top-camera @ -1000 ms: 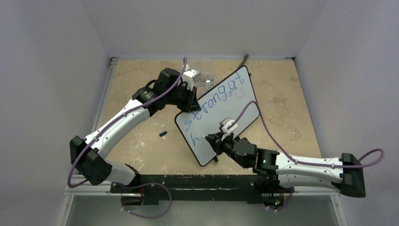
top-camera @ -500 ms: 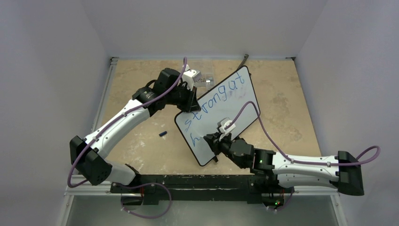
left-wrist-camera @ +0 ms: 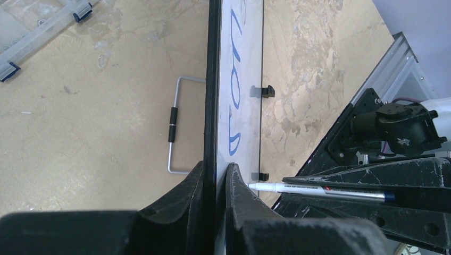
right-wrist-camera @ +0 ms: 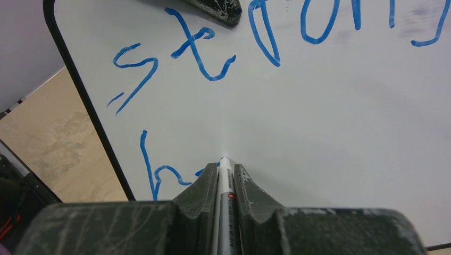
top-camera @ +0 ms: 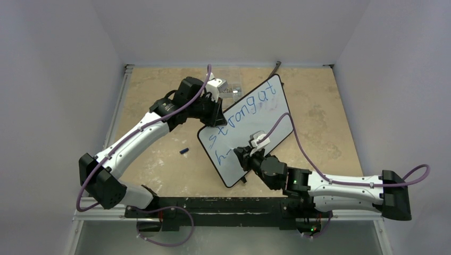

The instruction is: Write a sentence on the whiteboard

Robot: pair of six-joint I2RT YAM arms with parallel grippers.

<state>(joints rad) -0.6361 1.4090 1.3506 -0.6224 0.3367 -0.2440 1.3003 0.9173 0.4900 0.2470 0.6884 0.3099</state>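
The whiteboard (top-camera: 268, 119) is held tilted up off the table. Its sentence (top-camera: 242, 113) is blue lettering: "strong at" in the upper row, "h" and a short stroke (right-wrist-camera: 154, 170) in the lower row. My left gripper (top-camera: 217, 119) is shut on the board's edge, one finger on each face (left-wrist-camera: 215, 178). My right gripper (top-camera: 242, 157) is shut on a white marker (right-wrist-camera: 226, 207), whose tip touches the board just right of the "h". The marker also shows in the left wrist view (left-wrist-camera: 319, 189). Two black clips (left-wrist-camera: 264, 91) sit on the far long edge.
A small blue marker cap (top-camera: 184, 151) lies on the tan table (top-camera: 154, 106) left of the board. A clear plastic box (top-camera: 232, 88) stands at the back behind the left gripper. A wire stand (left-wrist-camera: 173, 125) lies behind the board.
My right gripper has moved the marker a little right along the lower row, and a short blue stroke has appeared after the "h". The left arm and board have not moved.
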